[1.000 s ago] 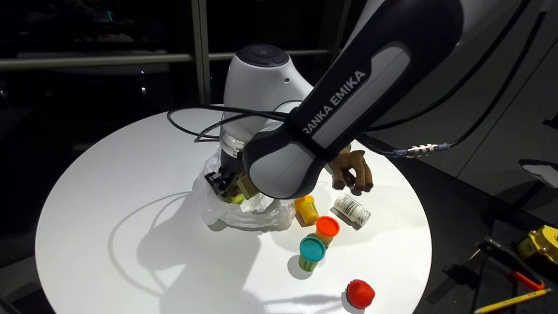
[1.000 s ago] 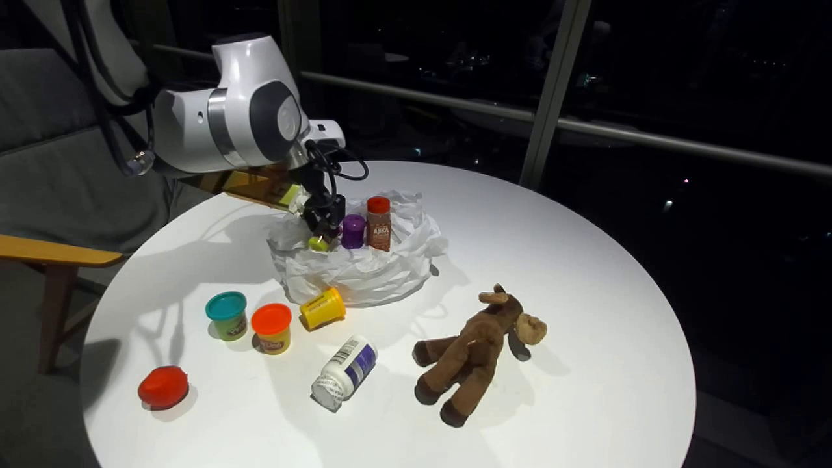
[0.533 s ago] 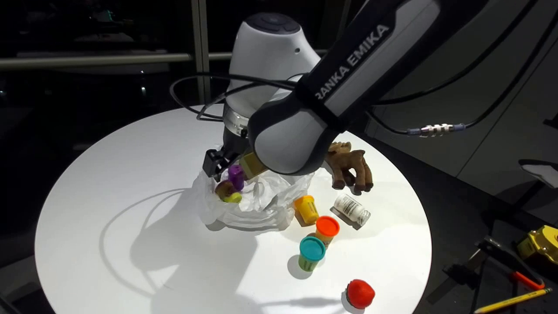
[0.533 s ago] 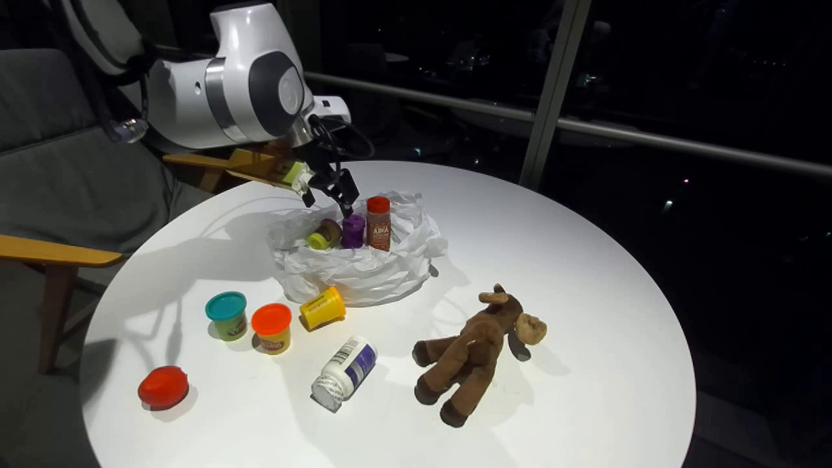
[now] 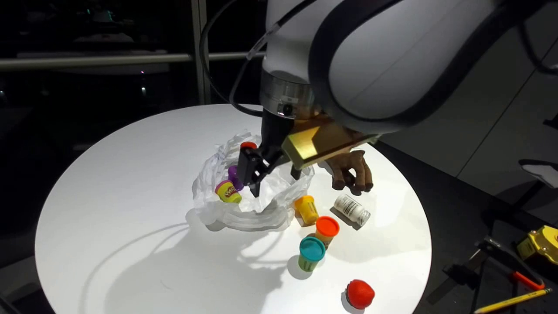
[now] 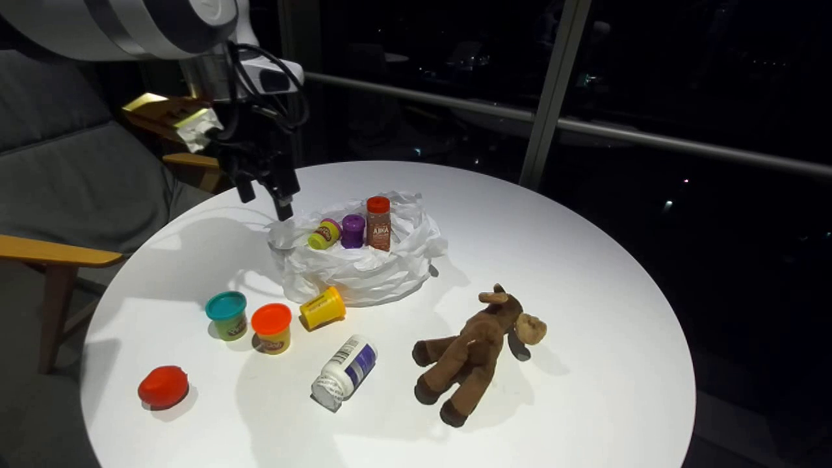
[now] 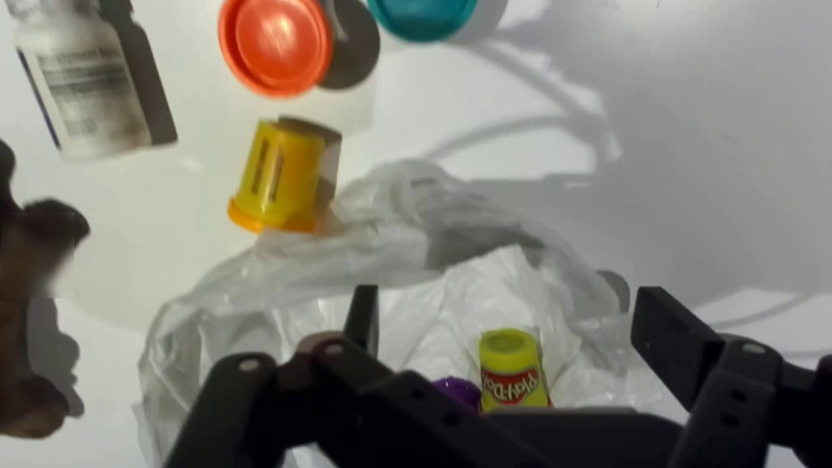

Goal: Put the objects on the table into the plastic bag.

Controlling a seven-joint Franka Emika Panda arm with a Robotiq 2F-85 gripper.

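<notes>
Objects (image 6: 353, 232) inside and beside plastic bag (image 6: 367, 281)

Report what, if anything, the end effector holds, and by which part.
Nothing is held: the end effector is open, clear of the yellow tub in the bag.

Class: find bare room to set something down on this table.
Free: in an exterior view, tabletop left of the plastic bag and teal-lidded tub; in an exterior view, right of the brown plush animal. Crowded: around the yellow tub, among bag, orange-lidded tub and white bottle.
</notes>
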